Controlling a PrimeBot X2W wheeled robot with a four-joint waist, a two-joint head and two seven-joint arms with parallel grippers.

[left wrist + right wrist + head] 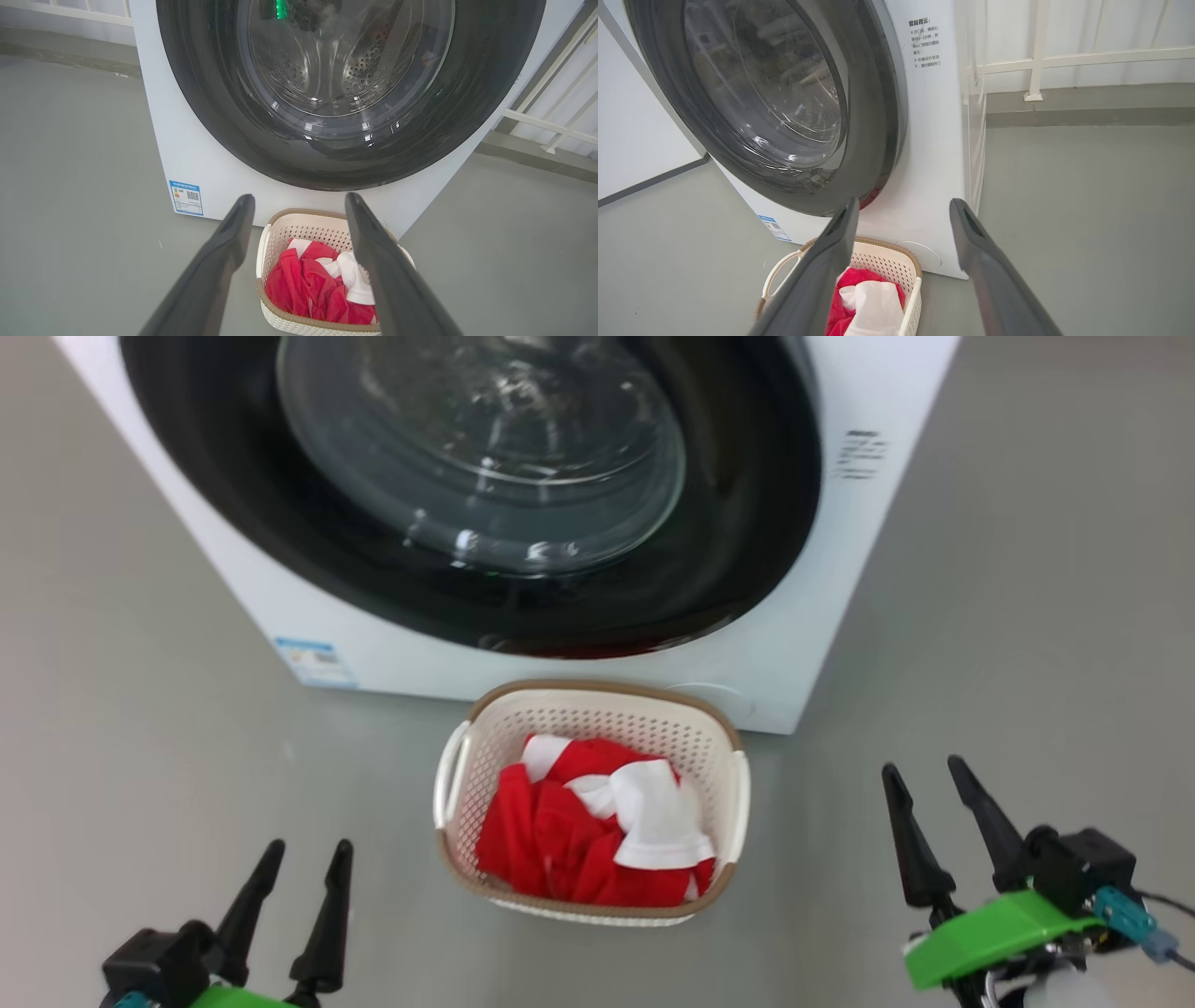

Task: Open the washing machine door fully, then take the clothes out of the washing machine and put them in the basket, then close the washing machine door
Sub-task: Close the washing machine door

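Washing machine: a white front-loader standing on the grey floor, with a blue label sticker at its lower left corner and small printed text at the upper right of its front.
Washing machine door: lies flat against the front of the machine and looks shut, its glossy black rim ringing the bulging glass window.
Drum: in the left wrist view its perforated steel wall shows through the glass, under bright reflections.
Basket: cream perforated plastic with a brown rim and white side handles. It stands upright on the floor just in front of the machine, below the door's lower edge and between the two grippers.
Basket contents: the clothes, a crumpled red garment with white panels. They lie wholly inside the basket, red heaped to the left and a white fold on top at the right.
Left gripper: at the lower left, fingers spread apart with nothing between them, well apart from the basket.
Right gripper: at the lower right, fingers likewise parted and empty, off to the basket's right side and not touching it.
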